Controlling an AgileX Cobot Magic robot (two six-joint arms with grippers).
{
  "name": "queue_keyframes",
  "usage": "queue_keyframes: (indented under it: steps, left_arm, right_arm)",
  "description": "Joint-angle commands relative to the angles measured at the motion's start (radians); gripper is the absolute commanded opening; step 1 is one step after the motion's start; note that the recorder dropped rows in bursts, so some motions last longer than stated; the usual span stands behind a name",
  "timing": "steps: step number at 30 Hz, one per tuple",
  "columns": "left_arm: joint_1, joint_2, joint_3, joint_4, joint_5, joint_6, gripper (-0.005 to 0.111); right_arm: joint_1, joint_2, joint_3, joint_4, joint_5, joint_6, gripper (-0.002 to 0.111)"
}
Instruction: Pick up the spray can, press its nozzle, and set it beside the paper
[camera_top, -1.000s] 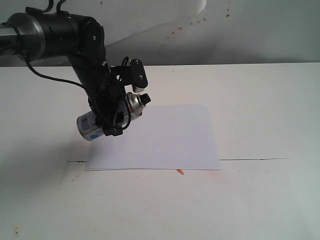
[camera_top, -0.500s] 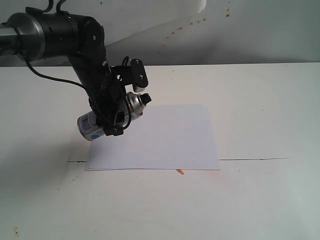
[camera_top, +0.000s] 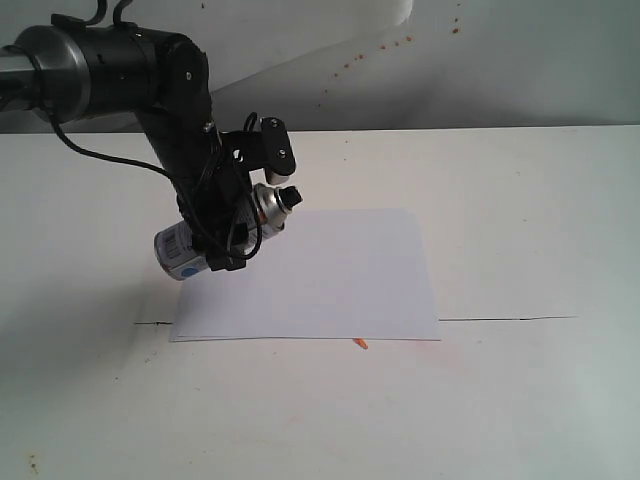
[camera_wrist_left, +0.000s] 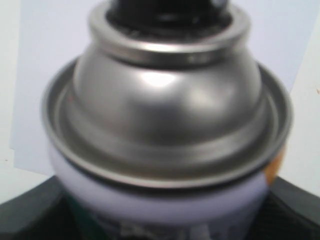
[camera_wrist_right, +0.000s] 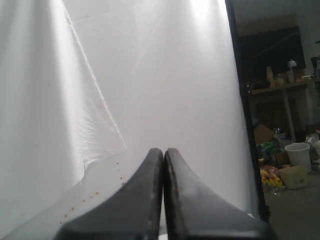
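Note:
My left gripper (camera_top: 228, 205) is shut on the spray can (camera_top: 183, 250), holding it tilted in the air above the left edge of the paper (camera_top: 330, 280). The can's black nozzle (camera_top: 290, 199) points toward the right, over the sheet. In the left wrist view the can's domed shoulder (camera_wrist_left: 165, 95) fills the frame, with the nozzle (camera_wrist_left: 167, 10) at the edge and the paper (camera_wrist_left: 45, 60) behind. My right gripper (camera_wrist_right: 163, 152) is shut on nothing and faces a white backdrop; it is not seen in the exterior view.
The white table (camera_top: 520, 220) carries a thin dark seam line (camera_top: 510, 319) and a small orange mark (camera_top: 360, 344) at the paper's near edge. The white backdrop (camera_top: 500, 60) has orange speckles. A cluttered room (camera_wrist_right: 285, 165) lies beyond the backdrop's edge.

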Motion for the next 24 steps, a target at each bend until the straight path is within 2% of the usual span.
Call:
queue_keyframes:
  steps: [1, 10, 16, 20, 24]
  left_arm:
    - [-0.003, -0.009, -0.012, 0.000, -0.016, -0.007, 0.000]
    - [-0.003, -0.009, -0.012, 0.000, -0.020, -0.007, 0.000]
    - [-0.003, -0.009, -0.012, 0.000, -0.017, -0.007, 0.000]
    - [-0.003, -0.009, -0.012, 0.000, -0.010, -0.007, 0.000]
    - [-0.003, -0.009, -0.012, 0.000, 0.004, -0.007, 0.000]
  right_arm:
    - [-0.004, 0.115, -0.153, 0.002, 0.045, -0.003, 0.000]
    - [0.020, 0.606, -0.525, 0.002, 0.250, -0.010, 0.000]
    - [0.127, 0.975, -0.692, 0.000, 0.464, -0.010, 0.000]
    - [0.223, 1.190, -0.752, 0.028, 0.675, -0.010, 0.000]
    - [0.294, 1.356, -0.757, 0.113, 0.726, -0.010, 0.000]
